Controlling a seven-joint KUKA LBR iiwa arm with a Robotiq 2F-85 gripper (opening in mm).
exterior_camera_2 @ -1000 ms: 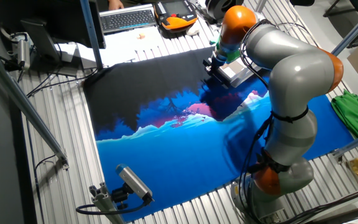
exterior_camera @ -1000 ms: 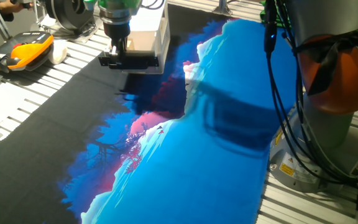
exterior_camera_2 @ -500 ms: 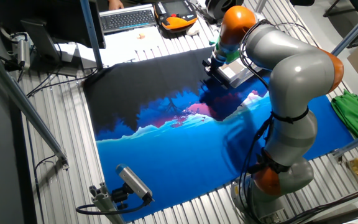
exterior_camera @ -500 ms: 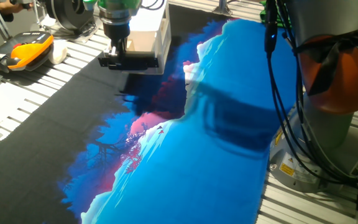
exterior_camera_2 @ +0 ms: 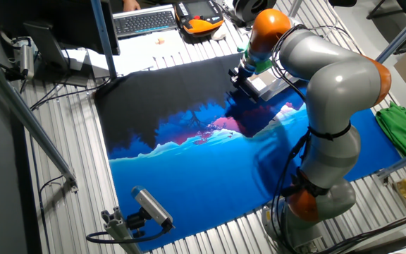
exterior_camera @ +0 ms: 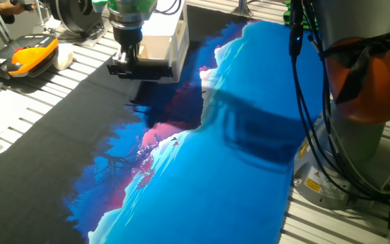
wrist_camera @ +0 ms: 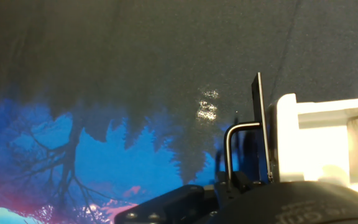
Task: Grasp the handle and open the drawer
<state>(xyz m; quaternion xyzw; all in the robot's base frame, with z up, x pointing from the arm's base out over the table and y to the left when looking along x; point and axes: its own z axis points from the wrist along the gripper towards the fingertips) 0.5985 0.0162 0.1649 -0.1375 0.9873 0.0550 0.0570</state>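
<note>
— Where does the gripper point(exterior_camera: 128, 57) sit?

— At the far end of the bench point(exterior_camera: 53, 85), right at the front of the small white cabinet point(exterior_camera: 175, 30). Its fingers point(exterior_camera: 124, 51) point down onto the handle point(exterior_camera: 141, 68), the short black bar across the front of the drawer point(exterior_camera: 156, 46). They appear to pinch the bar, though the contact itself is hard to make out from either fixed view.

— And the hand view?

— It shows the handle point(wrist_camera: 240, 149) as a thin bent metal rod standing just off the dark front plate of the drawer point(wrist_camera: 260, 124), with the white cabinet point(wrist_camera: 319, 140) behind it. The gripper's own dark body fills the bottom edge, and its fingertips cannot be made out there.

— Is the drawer out at all?

— In one fixed view its tan inside shows a little ahead of the cabinet's front edge, so it stands slightly pulled out.

— What lies under it all?

— A printed mat point(exterior_camera: 202, 156), black at the far side, with bare tree shapes, pink patches and bright blue nearer the arm's base.

— Any writing to read?

— A yellow warning sticker point(exterior_camera: 311, 184) sits on the base of the arm point(exterior_camera_2: 330, 92), but its text is too small to read. The orange-and-black case point(exterior_camera: 20, 55) on the bench's far left carries no legible label either. A keyboard point(exterior_camera_2: 145, 20) lies beyond the mat in the other fixed view.
</note>
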